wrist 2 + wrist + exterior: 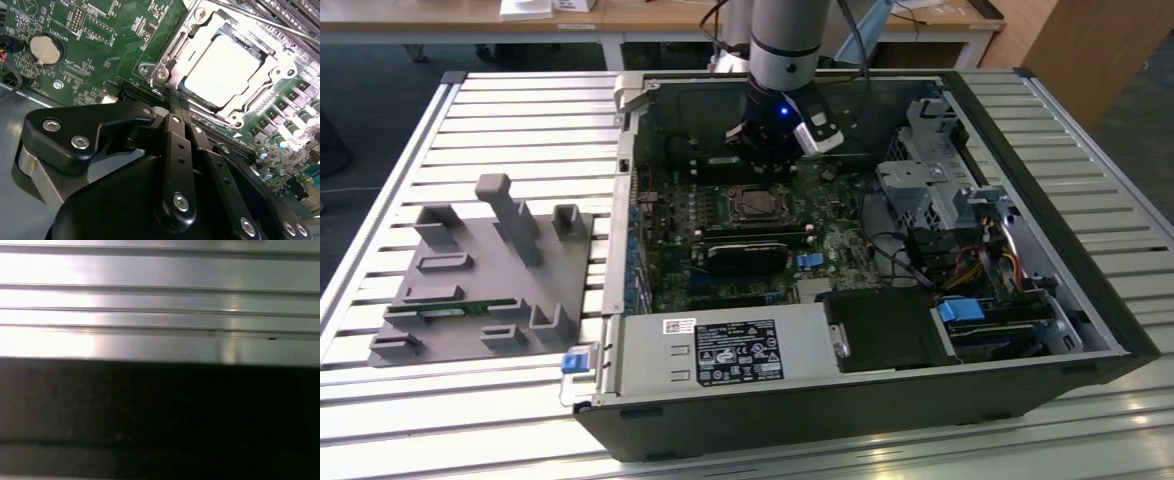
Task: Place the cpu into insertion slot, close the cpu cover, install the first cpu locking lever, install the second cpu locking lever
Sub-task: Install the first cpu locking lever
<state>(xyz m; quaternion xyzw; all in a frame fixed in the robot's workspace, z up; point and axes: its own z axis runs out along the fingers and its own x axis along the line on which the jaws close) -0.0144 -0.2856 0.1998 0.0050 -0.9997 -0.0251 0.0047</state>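
Since the cpu (224, 70) already sits in the slot (167, 62) with the cover (260, 102) framing it, we judge insertion done. Our gripper (176, 102) hovers with fingers together, holding nothing, its tips just beside the socket's far edge, on the motherboard's (100, 30) far side.

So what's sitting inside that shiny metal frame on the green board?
A pale silver-grey cpu lies flat within the cpu cover, showing through its square window. The insertion slot beneath is hidden by the chip. The claw is close by.
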